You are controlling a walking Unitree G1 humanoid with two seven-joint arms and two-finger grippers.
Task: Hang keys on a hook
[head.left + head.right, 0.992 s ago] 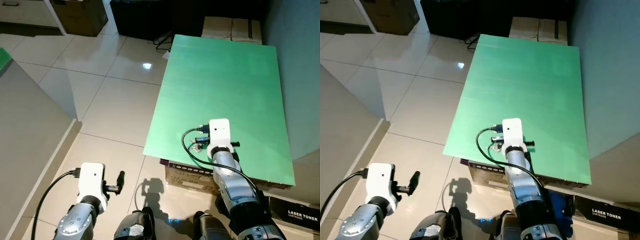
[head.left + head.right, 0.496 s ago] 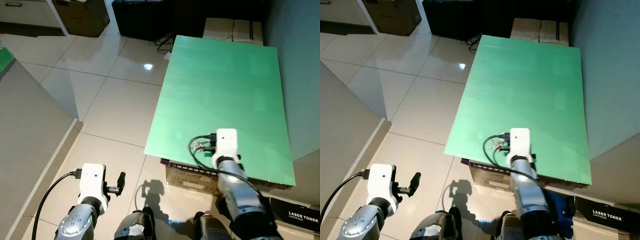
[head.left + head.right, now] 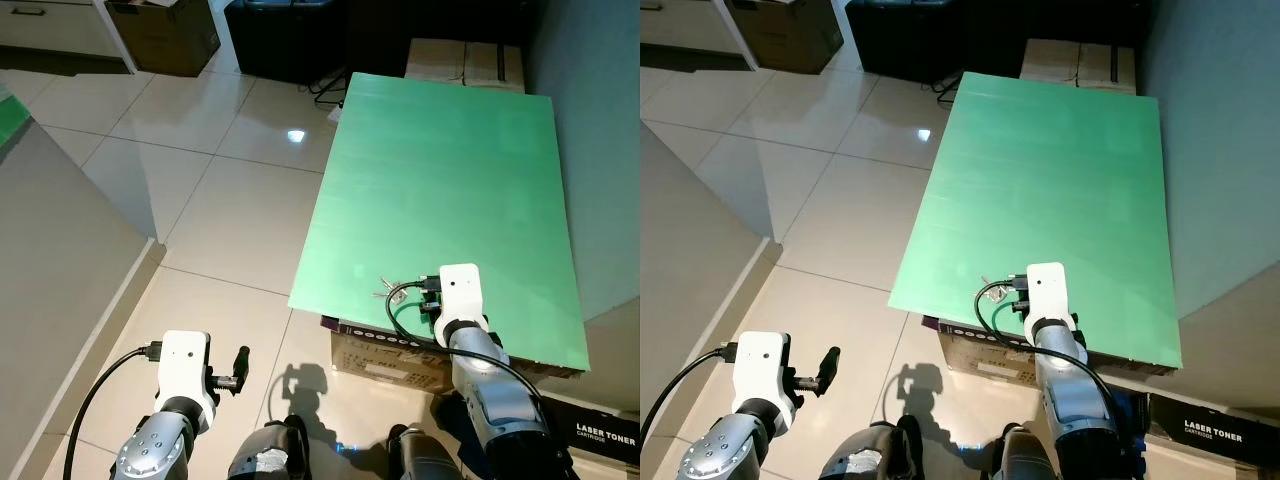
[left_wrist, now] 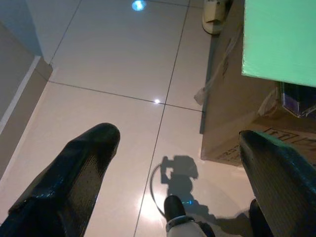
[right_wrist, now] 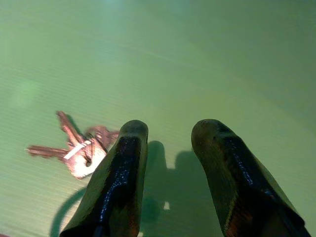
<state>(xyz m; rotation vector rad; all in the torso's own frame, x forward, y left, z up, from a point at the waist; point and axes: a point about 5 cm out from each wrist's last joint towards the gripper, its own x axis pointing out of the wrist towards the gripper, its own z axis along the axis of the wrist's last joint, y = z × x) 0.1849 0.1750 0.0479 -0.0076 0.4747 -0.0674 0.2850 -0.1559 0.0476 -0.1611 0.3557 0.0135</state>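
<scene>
Two grippers are what I have in view. My left gripper (image 4: 173,163) hangs idle over the tiled floor (image 3: 220,210) at about 7 o'clock, fingers wide apart and empty. My right gripper (image 5: 168,133) hovers over the near edge of the green board (image 3: 450,170) at about 5 o'clock, fingers apart, gripping nothing. Just beside its left finger, toward 9 o'clock, lie the keys (image 5: 79,148), flat on the board. Cardboard boxes (image 3: 465,60) stand beyond the board's far end, at 12 o'clock.
</scene>
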